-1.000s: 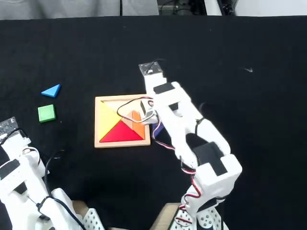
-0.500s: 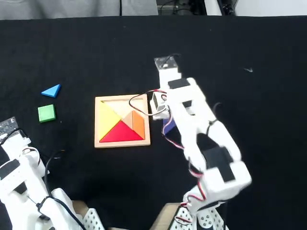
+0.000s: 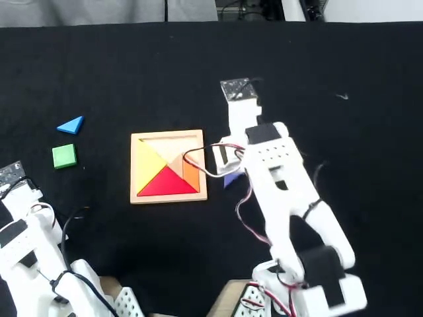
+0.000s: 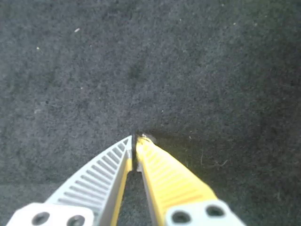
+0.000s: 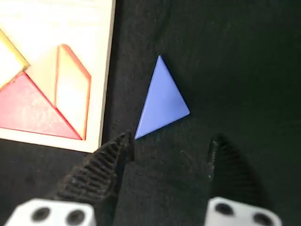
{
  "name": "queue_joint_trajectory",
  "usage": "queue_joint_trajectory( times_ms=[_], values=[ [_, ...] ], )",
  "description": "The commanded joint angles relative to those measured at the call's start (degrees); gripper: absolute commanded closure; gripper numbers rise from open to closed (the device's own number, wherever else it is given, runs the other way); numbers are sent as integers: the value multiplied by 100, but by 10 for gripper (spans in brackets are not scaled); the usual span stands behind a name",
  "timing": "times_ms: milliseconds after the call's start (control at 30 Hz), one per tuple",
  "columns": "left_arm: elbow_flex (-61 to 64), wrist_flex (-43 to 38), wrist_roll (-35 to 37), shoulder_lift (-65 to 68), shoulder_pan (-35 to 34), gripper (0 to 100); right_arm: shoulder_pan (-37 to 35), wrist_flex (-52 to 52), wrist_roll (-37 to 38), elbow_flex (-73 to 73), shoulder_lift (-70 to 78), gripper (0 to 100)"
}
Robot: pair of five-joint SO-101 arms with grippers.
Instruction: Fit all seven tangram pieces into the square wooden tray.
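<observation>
At the lower left of the high view stands the white left arm (image 3: pixel 26 244); its left gripper (image 4: pixel 135 141) has its grey and yellow fingers closed tip to tip with nothing between them, just above the black cloth table (image 3: pixel 344 132). In the upper left lie a small light-blue triangle piece (image 3: pixel 71 125) and, just below it, a green square piece (image 3: pixel 64 156), both well apart from the square wooden tray (image 3: pixel 165 198) at centre. The tray holds a large yellow triangle piece (image 3: pixel 149 164), a large red triangle piece (image 3: pixel 168 183) and an orange parallelogram piece (image 3: pixel 191 173). Just right of the tray, a violet-blue triangle piece (image 5: pixel 162 101) lies flat on the cloth, apart from the rim. The right gripper (image 5: pixel 171 141) hangs over it with its black fingers spread wide, holding nothing.
</observation>
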Motion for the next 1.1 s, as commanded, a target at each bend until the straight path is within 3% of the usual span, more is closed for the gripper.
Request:
queue_joint_trajectory(
  times_ms=[0, 300, 600, 800, 1067],
  values=[
    [-13, -62, -53, -88, 40, 970, -35, -308, -413, -426, 611, 725],
    [-13, -62, -53, -88, 40, 970, -44, 18, -703, -1692, 2352, 726],
    [-13, -62, -53, -88, 40, 970, -44, 0, -1064, -1789, 2492, 730],
    [-13, -62, -53, -88, 40, 970, -70, 0, -1064, -1745, 2501, 825],
    [-13, -62, -53, -88, 40, 970, -62, -167, -1064, -1596, 2501, 783]
  ],
)
